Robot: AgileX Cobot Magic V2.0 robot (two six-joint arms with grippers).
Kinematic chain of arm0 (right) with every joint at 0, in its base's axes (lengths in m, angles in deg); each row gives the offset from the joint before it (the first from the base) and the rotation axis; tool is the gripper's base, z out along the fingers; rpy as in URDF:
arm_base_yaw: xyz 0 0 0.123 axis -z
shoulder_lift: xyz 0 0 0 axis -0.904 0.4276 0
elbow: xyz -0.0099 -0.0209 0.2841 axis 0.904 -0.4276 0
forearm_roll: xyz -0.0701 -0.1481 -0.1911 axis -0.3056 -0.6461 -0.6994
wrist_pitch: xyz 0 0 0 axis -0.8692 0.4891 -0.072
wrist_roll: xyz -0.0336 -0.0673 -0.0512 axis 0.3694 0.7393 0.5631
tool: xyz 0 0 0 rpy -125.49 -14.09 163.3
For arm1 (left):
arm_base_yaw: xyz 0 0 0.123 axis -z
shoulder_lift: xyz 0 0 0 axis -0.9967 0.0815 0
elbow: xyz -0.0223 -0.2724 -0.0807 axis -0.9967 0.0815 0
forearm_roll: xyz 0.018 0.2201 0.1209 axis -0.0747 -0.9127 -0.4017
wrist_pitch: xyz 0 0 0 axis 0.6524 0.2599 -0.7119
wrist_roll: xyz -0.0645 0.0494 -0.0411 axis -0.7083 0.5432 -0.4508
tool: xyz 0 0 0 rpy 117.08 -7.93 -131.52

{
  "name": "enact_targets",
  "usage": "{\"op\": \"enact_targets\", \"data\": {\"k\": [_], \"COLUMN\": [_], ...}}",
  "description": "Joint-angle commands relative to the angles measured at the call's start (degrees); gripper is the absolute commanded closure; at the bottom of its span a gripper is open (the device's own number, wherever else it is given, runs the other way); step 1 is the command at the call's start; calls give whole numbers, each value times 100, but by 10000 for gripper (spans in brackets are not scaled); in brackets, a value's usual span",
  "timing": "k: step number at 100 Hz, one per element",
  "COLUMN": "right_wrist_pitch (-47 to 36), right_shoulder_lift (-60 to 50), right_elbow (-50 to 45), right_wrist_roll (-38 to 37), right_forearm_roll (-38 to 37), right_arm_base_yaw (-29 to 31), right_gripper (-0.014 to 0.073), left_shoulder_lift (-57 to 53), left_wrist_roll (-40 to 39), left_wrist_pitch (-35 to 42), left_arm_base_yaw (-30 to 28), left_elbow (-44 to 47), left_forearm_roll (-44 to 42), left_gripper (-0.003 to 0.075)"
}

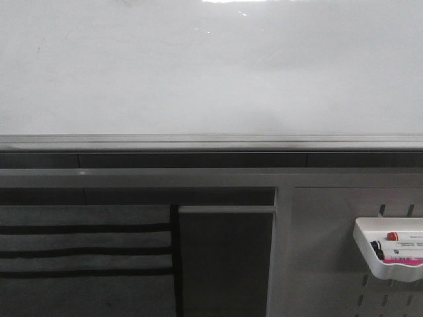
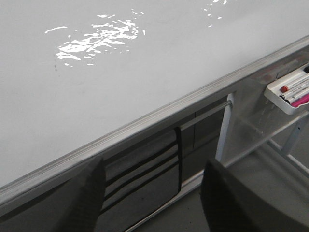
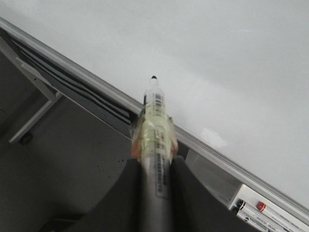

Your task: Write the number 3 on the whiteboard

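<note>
The whiteboard [image 1: 211, 66] is glossy white and bare, with a grey bottom rail [image 1: 211, 142]; no number 3 shows on it in any view. It also shows in the left wrist view [image 2: 145, 63] and the right wrist view [image 3: 217, 58]. My right gripper [image 3: 155, 162] is shut on a marker [image 3: 155, 145] with a black tip [image 3: 154, 77] that points at the board just above the rail; I cannot tell if the tip touches. My left gripper [image 2: 152, 174] is open and empty, below the rail. Neither gripper shows in the front view.
A white tray [image 1: 390, 254] with several markers hangs on the grey perforated panel [image 1: 330, 264] at the lower right; the tray also shows in the left wrist view [image 2: 289, 92]. A dark fabric pocket with black stripes [image 1: 86, 251] hangs under the rail at the left.
</note>
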Motion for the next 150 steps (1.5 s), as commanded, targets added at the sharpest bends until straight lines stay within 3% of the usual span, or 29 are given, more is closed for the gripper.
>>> {"op": "enact_targets", "data": {"k": [1, 18, 41, 85, 150], "right_wrist_pitch": [190, 917, 1195, 403, 408], "right_shoulder_lift": [317, 1166, 1788, 2142, 2350], "right_elbow": [652, 1575, 2395, 2422, 2412], "right_wrist_roll": [218, 431, 509, 535, 697], "right_forearm_roll": [118, 422, 731, 743, 732], "right_arm_base_yaw": [21, -10, -10, -10, -10], "right_gripper": [596, 596, 595, 596, 596], "left_shoulder_lift": [319, 923, 1280, 1713, 1787], "left_wrist_roll": [167, 167, 148, 148, 135], "left_wrist_pitch": [180, 214, 11, 21, 261], "left_arm_base_yaw": [275, 815, 873, 873, 873], "left_elbow": [-313, -573, -583, -583, -572], "left_forearm_roll": [386, 354, 354, 354, 572], "left_gripper": [314, 314, 314, 314, 314]}}
